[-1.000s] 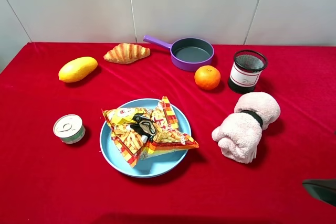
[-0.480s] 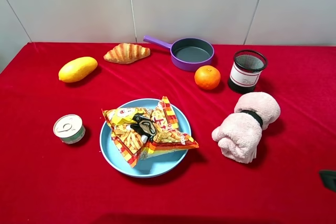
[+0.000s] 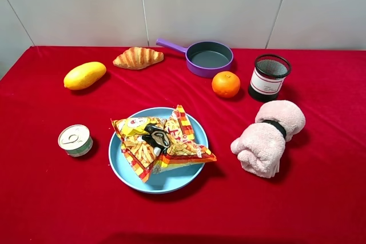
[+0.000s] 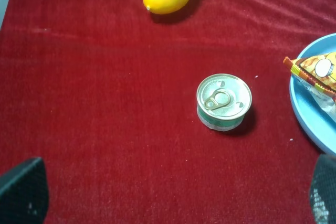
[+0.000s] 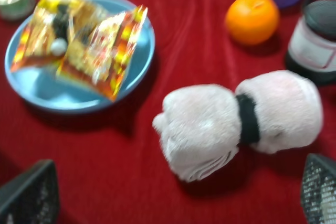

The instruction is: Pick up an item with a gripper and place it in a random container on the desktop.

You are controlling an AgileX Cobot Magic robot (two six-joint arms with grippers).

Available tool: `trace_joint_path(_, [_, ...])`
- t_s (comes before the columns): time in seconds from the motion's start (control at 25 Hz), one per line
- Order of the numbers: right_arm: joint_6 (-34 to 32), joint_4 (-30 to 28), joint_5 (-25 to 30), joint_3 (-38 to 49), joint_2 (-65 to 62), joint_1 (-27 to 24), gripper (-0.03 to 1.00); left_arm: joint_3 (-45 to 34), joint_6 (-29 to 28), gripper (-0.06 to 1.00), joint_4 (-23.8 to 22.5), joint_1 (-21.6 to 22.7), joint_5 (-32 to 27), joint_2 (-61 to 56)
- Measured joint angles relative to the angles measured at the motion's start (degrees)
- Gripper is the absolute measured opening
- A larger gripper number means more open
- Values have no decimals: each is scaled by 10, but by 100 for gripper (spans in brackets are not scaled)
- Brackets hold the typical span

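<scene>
Red-clothed surface (image 3: 320, 198) first: wide, flat, soft nap, carrying everything. Next in size, the light-blue plate (image 3: 123, 170), shallow, sitting near the front centre. Across that plate, the snack bag (image 3: 160, 141), lying flat with one corner jutting past the rim toward the rolled pink towel (image 3: 266, 138). So, by the look of it, already placed in the container.

Likely handling of the bag: light, air-puffed, crinkly film, slippery on its faces and apt to slide or rotate in a pinch; contents brittle, so no hard squeeze. Best hold probably the flat sealed edge or the overhanging corner, where film is doubled and stiff, rather than the pillowy middle.

Smaller things round about: purple pan (image 3: 209, 58), black mesh cup (image 3: 269, 77), mango (image 3: 84, 75), croissant (image 3: 138, 58), orange (image 3: 226, 84), small tin (image 3: 75, 140) just beside the plate.

Left fingers (image 4: 23, 195): spread wide, holding nothing, above the tin. Right fingers (image 5: 31, 195): spread wide too, empty, above the towel.
</scene>
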State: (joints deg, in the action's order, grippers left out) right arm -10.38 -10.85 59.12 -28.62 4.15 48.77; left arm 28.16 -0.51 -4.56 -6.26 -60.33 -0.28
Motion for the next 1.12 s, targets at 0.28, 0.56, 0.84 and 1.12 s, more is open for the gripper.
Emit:
trace_joint_path(0.28, [-1, 1, 1, 0, -44, -100, 69, 0, 0, 99, 0, 0, 0, 0])
trace_joint_path(0.56, [5, 7, 1, 0, -45, -272, 69, 0, 0, 99, 0, 0, 0, 0])
trace_joint_path(0.84, [25, 24, 1, 0, -46, -393, 69, 0, 0, 99, 0, 0, 0, 0])
trace_joint_path(1.12, [26, 25, 1, 0, -46, -466, 69, 0, 0, 99, 0, 0, 0, 0])
